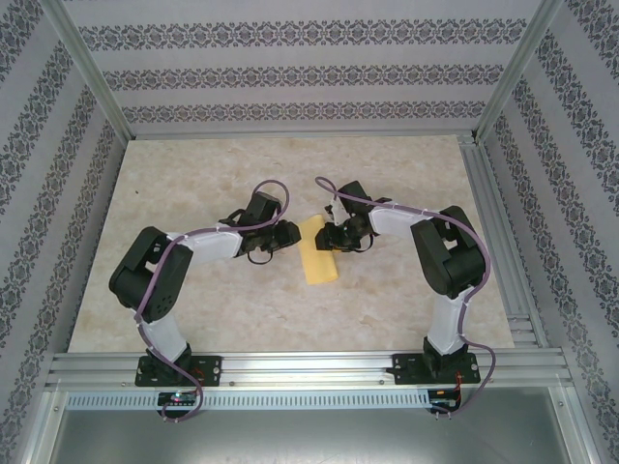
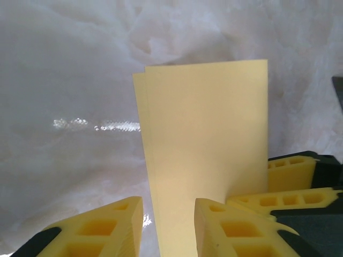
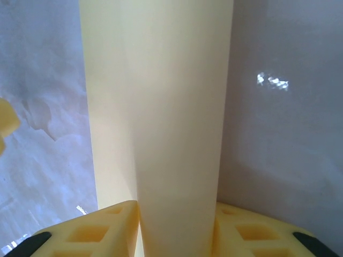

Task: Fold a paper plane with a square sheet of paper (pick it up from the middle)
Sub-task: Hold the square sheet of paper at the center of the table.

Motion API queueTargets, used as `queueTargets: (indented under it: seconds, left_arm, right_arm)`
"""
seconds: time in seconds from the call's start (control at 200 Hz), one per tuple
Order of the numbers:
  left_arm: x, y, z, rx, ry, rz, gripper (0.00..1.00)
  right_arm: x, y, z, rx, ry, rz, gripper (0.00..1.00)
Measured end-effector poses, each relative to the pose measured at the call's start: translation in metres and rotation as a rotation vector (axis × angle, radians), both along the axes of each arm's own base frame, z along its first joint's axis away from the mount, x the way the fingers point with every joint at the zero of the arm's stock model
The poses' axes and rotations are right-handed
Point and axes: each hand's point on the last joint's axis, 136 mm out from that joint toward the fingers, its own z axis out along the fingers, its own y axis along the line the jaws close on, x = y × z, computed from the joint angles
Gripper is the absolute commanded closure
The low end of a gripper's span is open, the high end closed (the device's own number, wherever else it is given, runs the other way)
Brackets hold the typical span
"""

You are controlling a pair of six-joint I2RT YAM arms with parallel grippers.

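Top camera first: the yellow sheet (image 1: 321,261) lies on the marble table (image 1: 193,309), already folded into a narrow strip. Its long axis runs away from my bases, a bit tilted. It sits right between my two claws. My left claw (image 1: 283,239) is just beside its left edge, and my right claw (image 1: 334,237) is over the far end on the right side, so the right one's nearer.

Left wrist cam: the yellow sheet (image 2: 203,134) stretches straight ahead of my left claw (image 2: 169,230), lengthwise, and two layers show along its left edge. My jaws are apart and there's bare table between the left finger and the paper, so I'm not gripping anything there. My right claw's fingers (image 2: 289,179) poke in at the strip's right edge.

Right wrist cam: the yellow sheet (image 3: 171,107) runs up from between the fingers of my right claw (image 3: 177,233), looking slightly bowed. It fills the gap from pad to pad, and honestly I can't tell if I'm squeezing it or just straddling it.

My guess is the next crease goes along that long axis.
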Motion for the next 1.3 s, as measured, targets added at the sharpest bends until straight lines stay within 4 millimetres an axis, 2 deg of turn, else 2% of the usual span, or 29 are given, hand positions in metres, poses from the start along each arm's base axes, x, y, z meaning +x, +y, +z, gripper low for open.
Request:
queueTargets:
  seconds: [0.14, 0.595, 1.154, 1.299]
  left_arm:
    - [0.002, 0.004, 0.006, 0.006, -0.021, 0.023, 0.68]
    - [0.001, 0.008, 0.002, 0.017, -0.015, 0.034, 0.68]
    - [-0.003, 0.004, 0.003, -0.002, -0.002, 0.014, 0.69]
    - [-0.006, -0.003, -0.004, -0.024, 0.023, -0.018, 0.72]
  right_arm:
    - [-0.001, 0.001, 0.000, -0.016, -0.014, 0.025, 0.61]
    - [-0.001, 0.000, -0.001, -0.038, -0.021, 0.069, 0.61]
    - [-0.001, 0.000, -0.002, -0.051, -0.010, 0.074, 0.62]
    - [-0.001, -0.001, -0.002, -0.052, -0.010, 0.073, 0.62]
